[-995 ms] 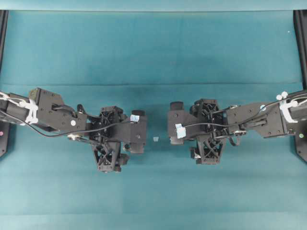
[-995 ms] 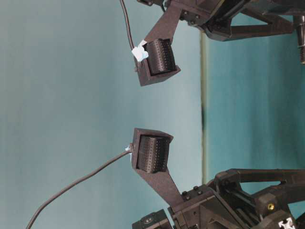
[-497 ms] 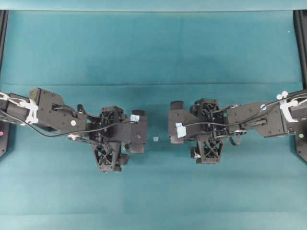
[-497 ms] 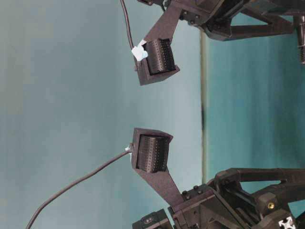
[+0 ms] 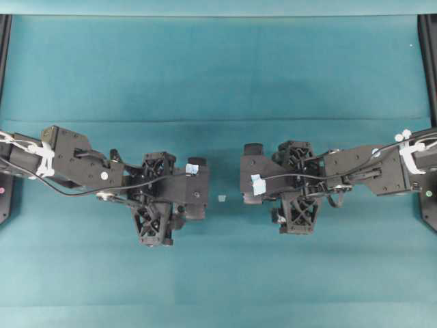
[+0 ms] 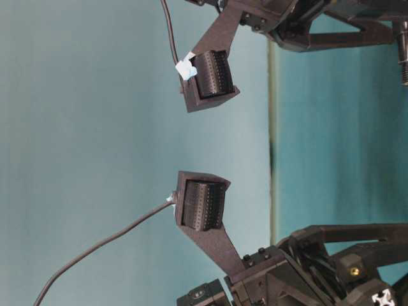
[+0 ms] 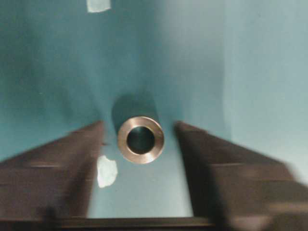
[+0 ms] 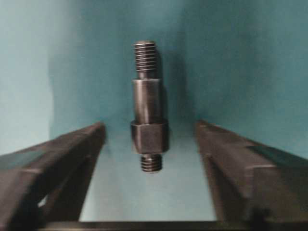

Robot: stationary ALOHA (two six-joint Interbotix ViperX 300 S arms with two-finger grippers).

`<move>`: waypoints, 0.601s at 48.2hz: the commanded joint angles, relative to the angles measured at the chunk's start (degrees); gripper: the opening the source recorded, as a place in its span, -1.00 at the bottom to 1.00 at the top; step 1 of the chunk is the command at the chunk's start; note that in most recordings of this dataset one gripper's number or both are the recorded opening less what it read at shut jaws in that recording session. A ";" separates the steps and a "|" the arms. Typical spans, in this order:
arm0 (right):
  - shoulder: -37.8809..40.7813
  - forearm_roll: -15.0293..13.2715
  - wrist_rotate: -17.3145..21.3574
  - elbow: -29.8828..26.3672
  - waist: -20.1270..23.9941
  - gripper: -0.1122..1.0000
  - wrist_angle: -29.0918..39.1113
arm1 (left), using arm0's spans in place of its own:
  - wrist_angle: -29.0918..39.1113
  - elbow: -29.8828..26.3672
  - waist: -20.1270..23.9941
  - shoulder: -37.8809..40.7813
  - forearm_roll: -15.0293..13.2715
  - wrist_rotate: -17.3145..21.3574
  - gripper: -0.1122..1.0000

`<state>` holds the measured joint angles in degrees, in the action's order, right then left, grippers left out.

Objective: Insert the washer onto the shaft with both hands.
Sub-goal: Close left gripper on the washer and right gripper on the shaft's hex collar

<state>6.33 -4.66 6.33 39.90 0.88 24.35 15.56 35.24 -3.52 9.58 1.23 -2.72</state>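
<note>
The left gripper [image 7: 139,144] has its jaws parted around the washer [image 7: 140,140], not touching it, while the right gripper [image 8: 149,139] likewise straddles the shaft [image 8: 148,108] with gaps either side.

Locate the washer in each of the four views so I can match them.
Overhead: not visible, hidden under the left gripper.
Table-level: not in it.
Left wrist: the washer sits centre frame on the teal mat, between the blurred fingers.
Right wrist: not in it.
Shared landmark: the teal mat.
</note>
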 commanded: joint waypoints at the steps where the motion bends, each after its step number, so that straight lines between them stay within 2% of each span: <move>1: 0.26 -0.18 -0.35 -0.18 -1.23 -0.18 0.53 | -0.26 -0.26 -0.18 -0.97 0.09 0.26 0.07; 4: 0.26 -0.18 -0.35 -0.26 -1.49 -0.34 0.97 | -0.35 -0.35 -0.18 -0.97 0.00 0.44 -0.11; 9: 0.26 -0.18 -0.44 -0.26 -2.02 -0.52 0.97 | -0.26 -0.26 -0.35 -0.97 0.00 0.53 -0.14; 21: 0.26 -0.26 -0.62 -0.35 -2.90 -0.55 1.05 | -0.35 -0.26 -0.44 -1.05 0.00 0.62 -0.14; 29: 0.26 -0.26 -1.23 -0.35 -3.08 -0.67 0.97 | -0.35 -0.18 -0.44 -1.05 0.09 0.70 -0.14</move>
<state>6.24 -4.66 6.24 39.46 -0.70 25.14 15.47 35.33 -3.69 9.49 1.14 -2.20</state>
